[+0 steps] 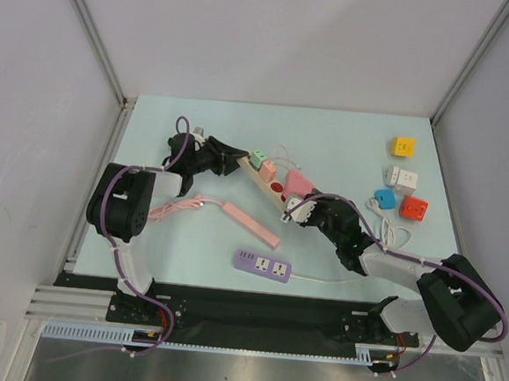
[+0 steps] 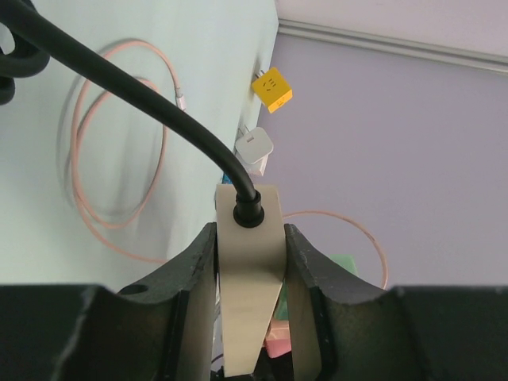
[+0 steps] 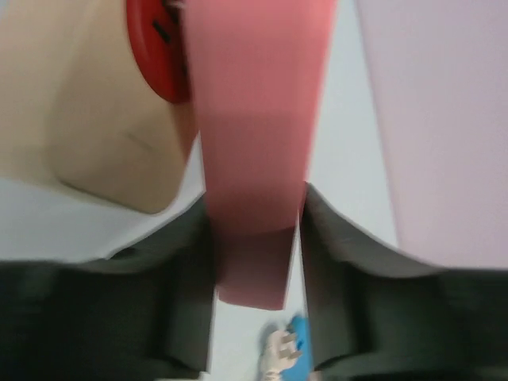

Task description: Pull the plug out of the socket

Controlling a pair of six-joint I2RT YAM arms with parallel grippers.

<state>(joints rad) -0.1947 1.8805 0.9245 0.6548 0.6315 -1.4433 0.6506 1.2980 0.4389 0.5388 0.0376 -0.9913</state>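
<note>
**Jaws.** The right gripper point(image 3: 255, 238) has its two dark fingers point(image 3: 186, 262) pressed against opposite sides of the pink plug point(image 3: 254, 135), pinching it. The left gripper point(image 2: 250, 246) clamps the narrow end of the beige power strip point(image 2: 248, 286) between its fingers point(image 2: 194, 270). A black cable point(image 2: 135, 87) enters that end of the strip through a round collar.

**Task object.** In the top view, the pink plug sits on the power strip, toward its right end. The red switch point(image 1: 277, 189) is just beside it on the left. The strip is held up diagonally above the middle of the pale green table point(image 1: 346, 145). The left gripper holds its upper-left end and the right gripper is at its lower-right end. A green plug point(image 1: 259, 158) and a salmon plug point(image 1: 268, 169) sit on the strip nearer the left gripper.

**Surroundings.** A thin pink cord point(image 2: 119, 143) lies looped on the table beyond the strip. In front of the strip lie a pink bar-shaped strip point(image 1: 252, 225) and a purple power strip point(image 1: 263, 264). Well apart, at the right rear, stand four adapters:
- a yellow adapter point(image 1: 404, 147)
- a white adapter point(image 1: 403, 177)
- a blue adapter point(image 1: 384, 199)
- an orange-red adapter point(image 1: 414, 207)
</note>
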